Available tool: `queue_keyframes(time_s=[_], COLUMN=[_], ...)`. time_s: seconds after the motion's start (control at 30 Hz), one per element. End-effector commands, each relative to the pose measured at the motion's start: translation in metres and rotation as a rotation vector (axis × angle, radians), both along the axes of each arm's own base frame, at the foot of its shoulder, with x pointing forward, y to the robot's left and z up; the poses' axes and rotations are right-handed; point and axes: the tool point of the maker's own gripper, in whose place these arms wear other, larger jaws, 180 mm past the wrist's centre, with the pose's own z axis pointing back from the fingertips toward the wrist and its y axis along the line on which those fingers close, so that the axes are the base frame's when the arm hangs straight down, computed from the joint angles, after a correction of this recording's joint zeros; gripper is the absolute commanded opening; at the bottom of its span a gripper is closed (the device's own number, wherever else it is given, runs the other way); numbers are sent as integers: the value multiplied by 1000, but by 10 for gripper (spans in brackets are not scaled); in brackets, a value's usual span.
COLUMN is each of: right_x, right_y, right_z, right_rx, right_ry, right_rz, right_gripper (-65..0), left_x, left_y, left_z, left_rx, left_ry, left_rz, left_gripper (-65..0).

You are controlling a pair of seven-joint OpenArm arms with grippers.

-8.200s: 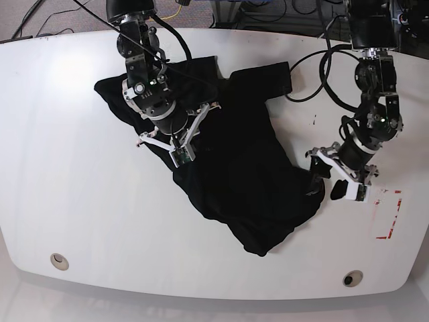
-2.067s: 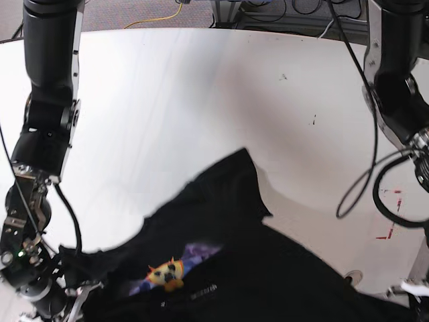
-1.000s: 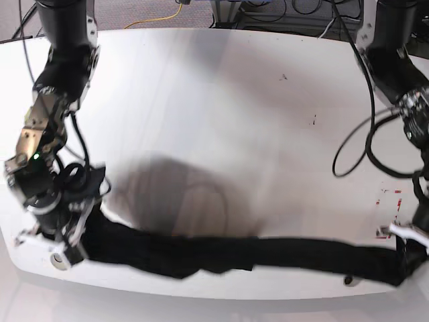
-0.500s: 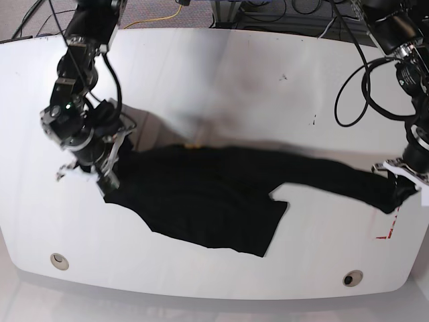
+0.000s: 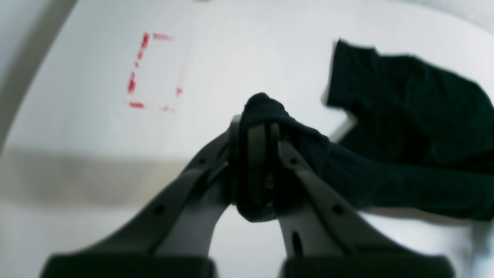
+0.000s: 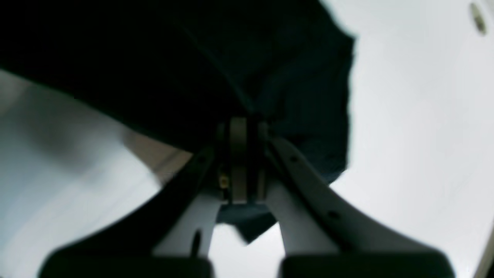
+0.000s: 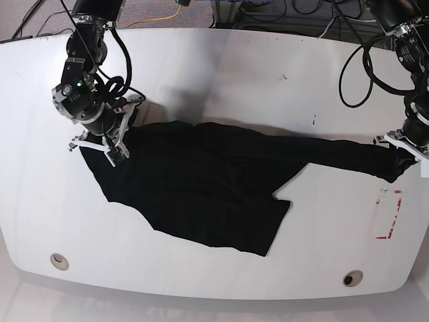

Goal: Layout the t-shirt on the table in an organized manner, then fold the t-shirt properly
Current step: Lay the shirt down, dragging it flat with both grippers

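Right now both arms are working the layout step, w/ folding not yet begun. Left gripper (image 7: 402, 159) is clenching a bunched end of the t-shirt (image 7: 201, 188) at the base view's right side, close to the red tape rectangle (image 7: 389, 216); the left wrist view is showing black cloth (image 5: 405, 154) wadded between the pinched jaws of that gripper (image 5: 256, 127). Right gripper (image 7: 107, 144) is clamping the opposite end of the cloth at the view's left, and its wrist cam is showing the right gripper (image 6: 243, 127) w/ dark fabric (image 6: 301, 96) spilling over shut jaws. Which part of the garment each is holding, can't tell.

T-shirt is lying on the table (image 7: 221, 74), roughly mid-table, stretched sideways btwn the two grips. The upper edge is running fairly taut; the right portion is pulling into a narrow rope-like strip, and the lower body is sagging into a skewed, uneven shape w/ a notch near the middle.

Judgement: it's spreading but not flat yet. Next move prob needs the cloth set down w/ tension kept even, then regrasping at cleaner spots (shoulders or hem corners) so the twisted strip opens out. Letting go too soon risks the narrow end staying bunched.
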Motion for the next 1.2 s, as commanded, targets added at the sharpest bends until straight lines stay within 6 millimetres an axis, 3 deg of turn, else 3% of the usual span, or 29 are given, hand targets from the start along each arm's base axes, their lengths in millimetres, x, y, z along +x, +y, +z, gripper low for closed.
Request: queue_keyframes(time_s=[0.0,0.63,0.7,0.93,1.03,1.17], right_x=[-2,-66,-70,-81,-84,-88], right_y=[-1,48,50,50,50,48], right_z=[4,-46,-49,-55,-56,-58], right_rx=[-4,73,77,78,78,72], right_ry=[-17,171,184,212,221,228], right_rz=[4,89,93,92,92,94], right_gripper=[-650,-631,-598,-371,-293,-243], left_x=[-3,-54,-60,-73,-79,-82], left_y=[5,11,12,17,19,26], left_z=[9,-43,-47,-56,-60,-59], left_rx=[32,43,45,74,84,116], left_ry=[-20,171,189,245,274,301], left_rz=[-10,0,0,-12,-16,-24], left_gripper=[-650,-646,-646,-639,-576,-400])
